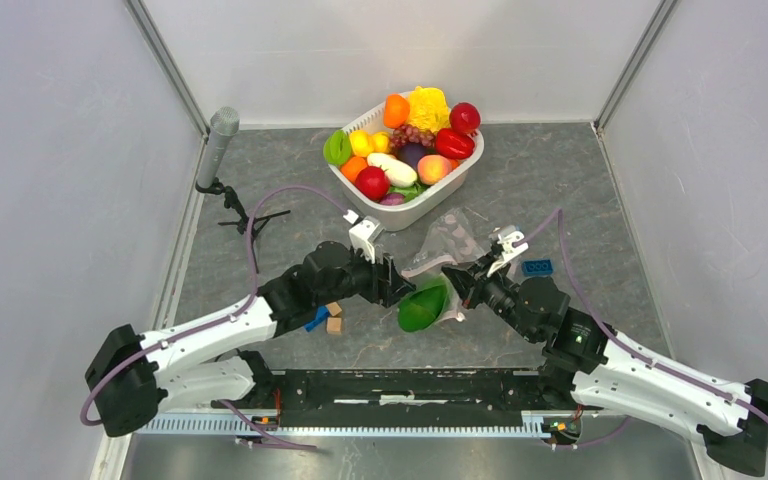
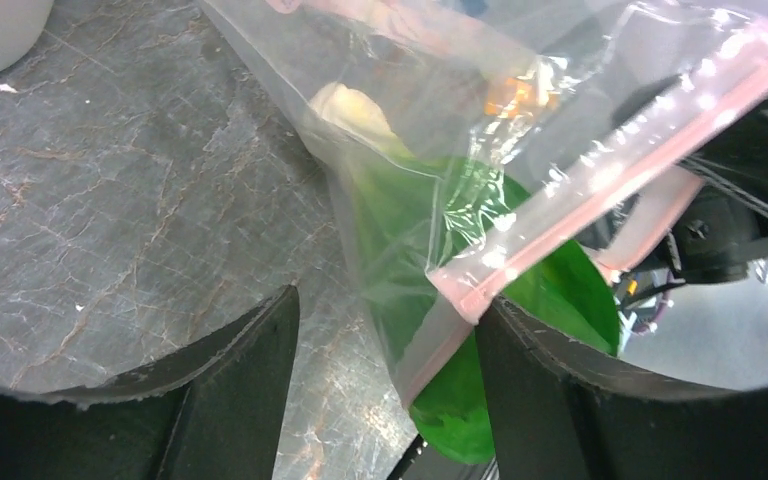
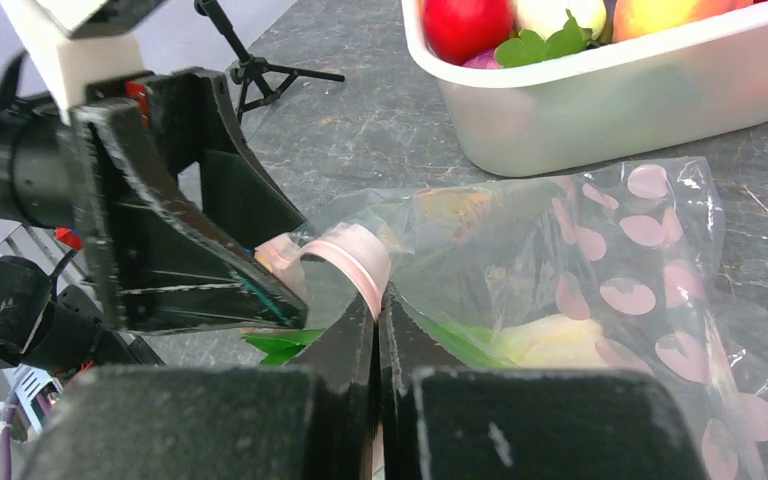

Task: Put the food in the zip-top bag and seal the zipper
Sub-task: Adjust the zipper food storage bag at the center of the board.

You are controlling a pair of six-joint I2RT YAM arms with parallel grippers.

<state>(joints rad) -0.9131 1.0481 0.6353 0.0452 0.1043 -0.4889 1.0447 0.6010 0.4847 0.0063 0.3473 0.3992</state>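
Note:
The zip-top bag (image 1: 452,240) hangs crumpled between my two grippers, in front of the basket. A glossy green food piece (image 1: 422,308) with a pale yellow end (image 2: 355,105) lies in the bag, its green end sticking out of the mouth. My right gripper (image 3: 375,300) is shut on the pink zipper (image 3: 360,262) at the mouth. My left gripper (image 2: 385,330) is open, with the bag's edge and the zipper (image 2: 600,180) between its fingers. Its right finger (image 2: 530,390) touches the strip's end. More food (image 1: 400,150) fills the basket.
The white basket (image 1: 430,200) stands at the back centre, close behind the bag. A blue block (image 1: 537,267) lies to the right of the bag, and tan blocks (image 1: 334,318) under my left arm. A small tripod with a grey microphone (image 1: 222,140) stands at the left wall.

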